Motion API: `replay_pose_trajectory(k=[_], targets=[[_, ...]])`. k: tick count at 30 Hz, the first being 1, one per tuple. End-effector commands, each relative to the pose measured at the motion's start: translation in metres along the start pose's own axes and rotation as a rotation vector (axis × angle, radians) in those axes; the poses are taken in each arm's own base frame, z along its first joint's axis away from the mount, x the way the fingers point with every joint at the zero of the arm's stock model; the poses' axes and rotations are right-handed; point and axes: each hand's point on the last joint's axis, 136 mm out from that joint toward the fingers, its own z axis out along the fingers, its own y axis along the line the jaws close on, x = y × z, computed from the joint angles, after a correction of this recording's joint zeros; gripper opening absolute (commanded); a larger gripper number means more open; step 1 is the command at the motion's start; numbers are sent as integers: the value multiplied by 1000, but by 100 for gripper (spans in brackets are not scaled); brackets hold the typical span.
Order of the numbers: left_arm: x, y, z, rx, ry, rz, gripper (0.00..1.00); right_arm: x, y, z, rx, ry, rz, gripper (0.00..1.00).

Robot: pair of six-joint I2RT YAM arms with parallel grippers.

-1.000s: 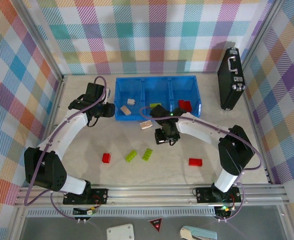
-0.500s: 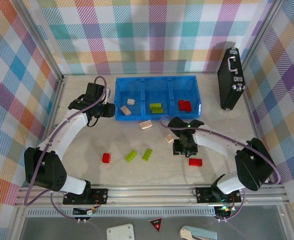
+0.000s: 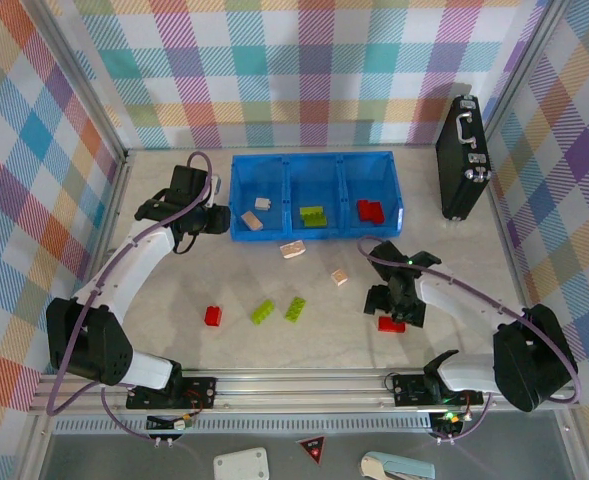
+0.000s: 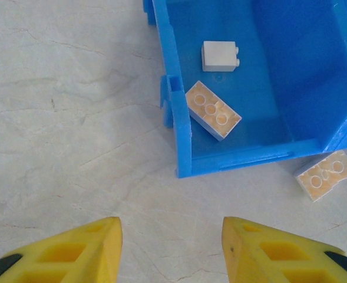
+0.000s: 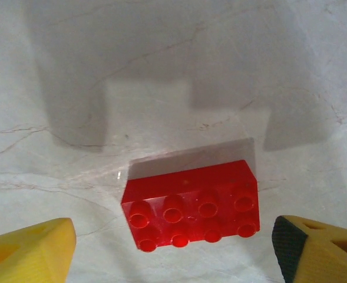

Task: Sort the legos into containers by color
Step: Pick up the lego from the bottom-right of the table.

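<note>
Right pincer [image 3: 391, 306]: released, its fingers [image 5: 29, 250] spread wide and clamping nothing. It hangs just above the table [image 3: 244, 280], near and right of middle.
Red brick [image 5: 191, 212]: flat on the table with studs up, directly under the right pincer. It lies between the two fingers and, from the wrist view, touches neither.
Long axis: runs from one finger toward the other, slightly tilted, so your closing line follows the brick's length, not its width.
Judgement on the grip: the spread looks wide enough to take the brick end to end. A quarter turn of the wrist would likely give you a shorter, surer pinch across the width.
Nearer arm: the right one, plainly.
Left pincer [image 4: 170, 236]: released and empty, over bare table just outside the left end of the blue bin [image 3: 314, 157], well apart from the red brick.
Bin contents: the left compartment holds two sorted beige bricks [image 4: 213, 110], the middle a sorted green brick [image 3: 313, 215], and the right the sorted red bricks [image 3: 370, 210].
Where it belongs: the right compartment, far and a little left of the right pincer.
Loose pieces: a second red brick [image 3: 213, 315] and two green bricks [image 3: 263, 311] lie near, left of middle. One loose beige brick [image 4: 326, 175] sits just beside the bin's near wall, and a smaller beige piece [image 3: 340, 276] lies nearer you.
</note>
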Motion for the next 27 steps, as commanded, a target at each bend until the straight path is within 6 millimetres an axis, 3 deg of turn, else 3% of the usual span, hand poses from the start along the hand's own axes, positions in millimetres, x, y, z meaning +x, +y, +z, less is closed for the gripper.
replay_pose_trajectory(k=[1,9,27], targets=[[-9,0,-12,19,-41,-9,48,9,-8,9,15,27,65,91],[-8,0,-10,22,-35,-8,48,17,-5,24,-7,66,72,91],[-6,0,-8,19,-20,-7,48,16,6,24,-54,75,31,66]])
